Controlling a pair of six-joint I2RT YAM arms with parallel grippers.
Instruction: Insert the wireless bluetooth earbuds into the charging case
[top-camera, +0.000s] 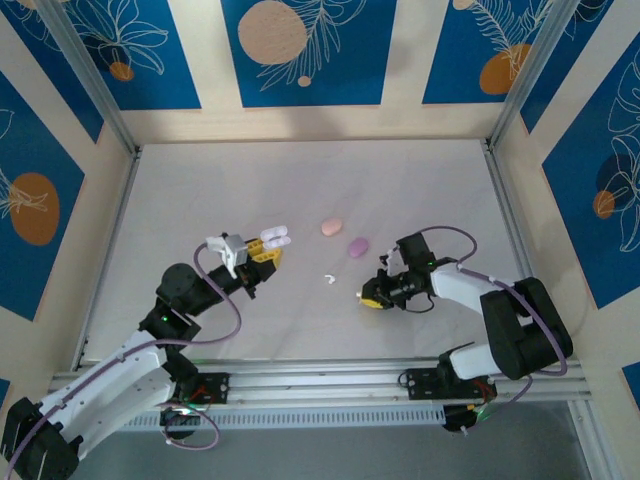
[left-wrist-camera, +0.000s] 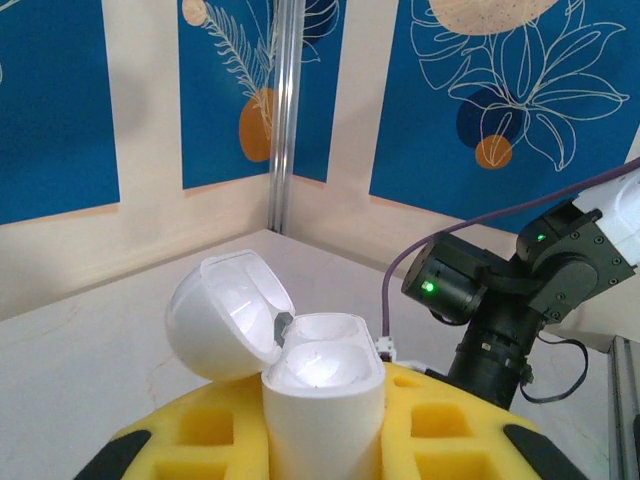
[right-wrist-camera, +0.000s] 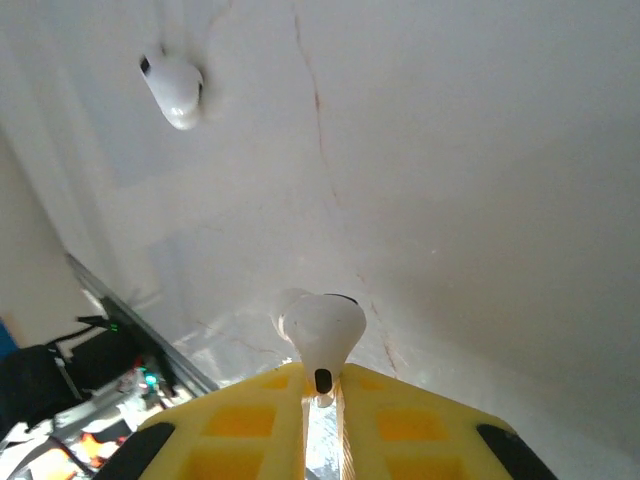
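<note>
Top view: at centre left, the left jaws pinched the white charging case (top-camera: 272, 238), with a loose earbud (top-camera: 326, 278) mid-worktop (top-camera: 200, 190). Left wrist view: the case stood upright with its lid open, ready for loading. Right wrist view: at bottom centre, the right jaws were part open at a second earbud's stem.

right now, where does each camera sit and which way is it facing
top external: above and behind the arm bases, looking down at the table; left gripper and right gripper show
left wrist: faces level toward the walls over its yellow fingers clamping the open white case; the right arm shows
right wrist: faces down at the table past its part-open fingers at a white earbud
shared: the loose earbud lies in right wrist and top external
</note>
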